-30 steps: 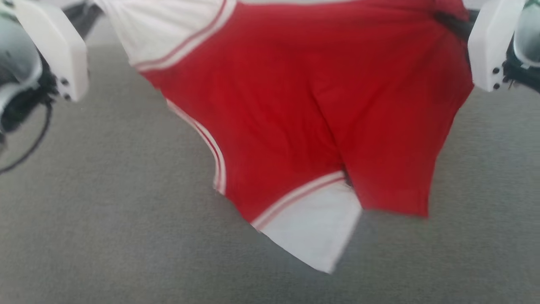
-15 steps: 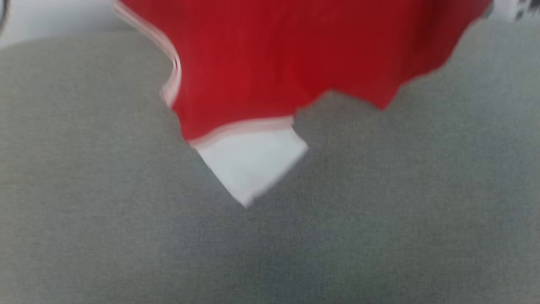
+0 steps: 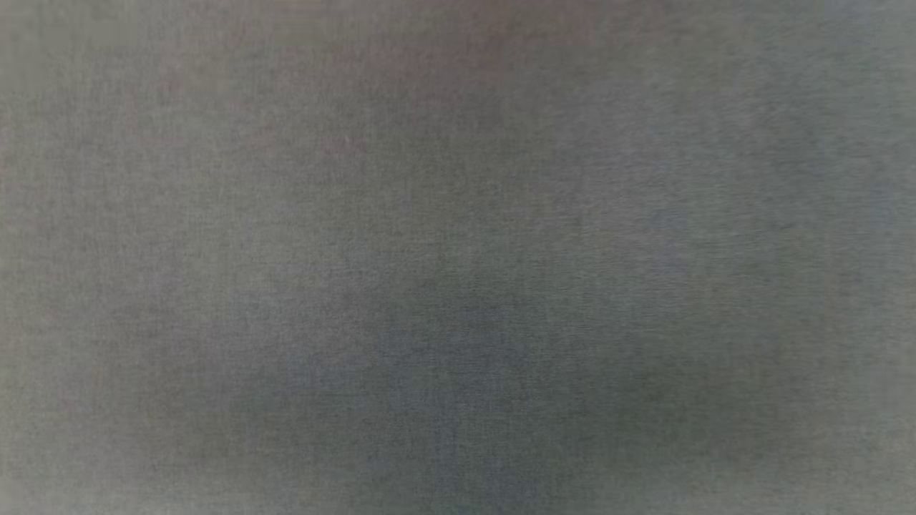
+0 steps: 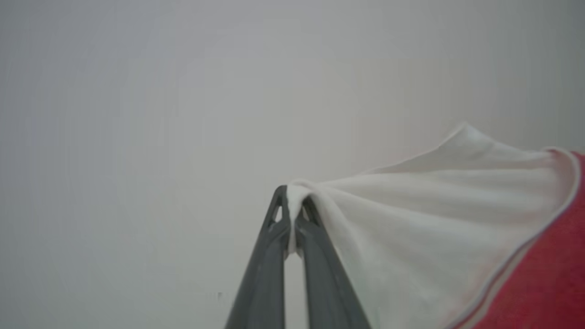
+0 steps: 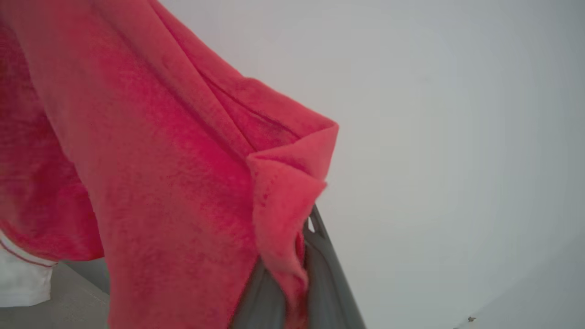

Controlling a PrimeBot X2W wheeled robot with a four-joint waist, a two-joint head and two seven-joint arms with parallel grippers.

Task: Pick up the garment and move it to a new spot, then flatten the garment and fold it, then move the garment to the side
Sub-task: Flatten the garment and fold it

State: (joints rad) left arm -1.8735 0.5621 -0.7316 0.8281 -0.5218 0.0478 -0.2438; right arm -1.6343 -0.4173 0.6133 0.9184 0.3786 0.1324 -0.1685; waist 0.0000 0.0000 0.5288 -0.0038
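The garment point(image 4: 425, 219) is a red shirt with white sleeves, held up in the air between both arms. In the left wrist view my left gripper point(image 4: 292, 201) is shut on a pinch of the white sleeve, which stretches away to the right toward the red body with striped trim. In the right wrist view my right gripper point(image 5: 301, 237) is shut on a folded red edge of the garment point(image 5: 160, 173), which hangs down to the left; a white sleeve end shows at the lower left.
The head view looks down on plain grey fabric surface point(image 3: 458, 257). A pale wall point(image 4: 137, 114) stands behind the left gripper, and the same pale wall point(image 5: 457, 137) behind the right one. A strip of the grey surface point(image 5: 68, 301) lies below the hanging cloth.
The head view has swung down and the garment has slid out of its top edge; both arms have left that view too. Only the grey surface is seen there now.
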